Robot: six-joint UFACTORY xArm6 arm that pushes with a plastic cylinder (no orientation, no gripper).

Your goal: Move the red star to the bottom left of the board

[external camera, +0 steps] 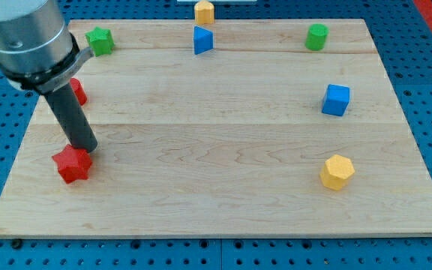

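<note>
Bright, even overhead light fills the frame. The wooden board (223,142) shows no glare, blocks cast only short soft shadows, and the arm's metal housing (28,37) at upper left looks slightly blurred.

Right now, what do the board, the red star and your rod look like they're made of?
The board looks like pale wood with a matt finish: grain lines and plank seams show. The red star has flat, even colour with no grain; painted wood or plastic, I cannot tell which. The rod looks dark and matt, possibly rubber or plastic; my tip touches the star's upper right.
</note>
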